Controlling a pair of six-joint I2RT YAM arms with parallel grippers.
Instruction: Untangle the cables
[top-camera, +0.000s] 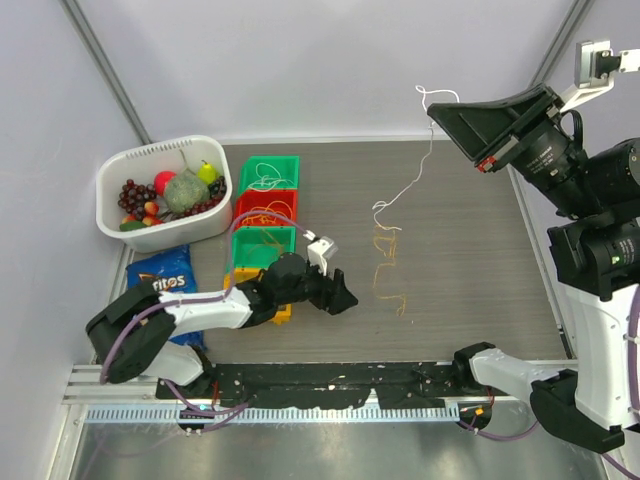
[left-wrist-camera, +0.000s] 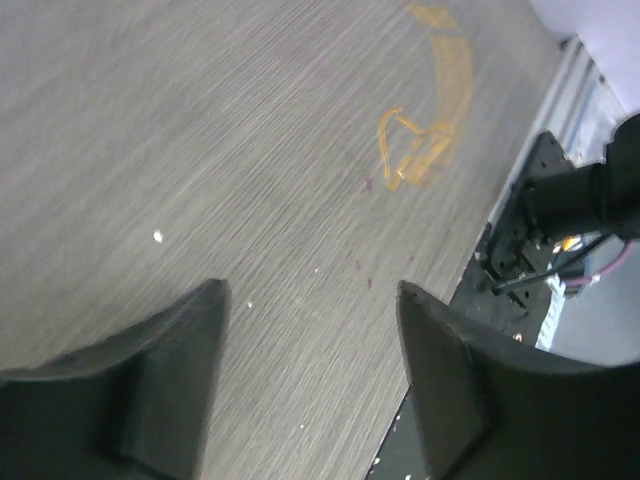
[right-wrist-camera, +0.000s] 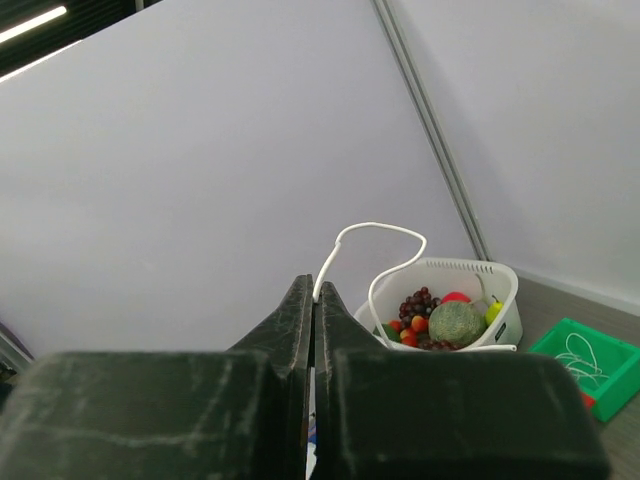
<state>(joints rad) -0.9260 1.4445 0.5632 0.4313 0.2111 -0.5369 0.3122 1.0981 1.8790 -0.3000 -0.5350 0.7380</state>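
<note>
We see our right pincer (right-wrist-camera: 313, 300) high up, clamped on a limp, light white cable (right-wrist-camera: 375, 226) trailing down to the table (top-camera: 470, 250) beside a loose orange cable (left-wrist-camera: 458, 75), which our left pincer (left-wrist-camera: 310, 300), jaws apart and empty, could probably pinch anywhere along its strand.

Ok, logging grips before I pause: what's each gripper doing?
Left gripper: open, holding nothing.
Right gripper: closed on the white cable.
</note>
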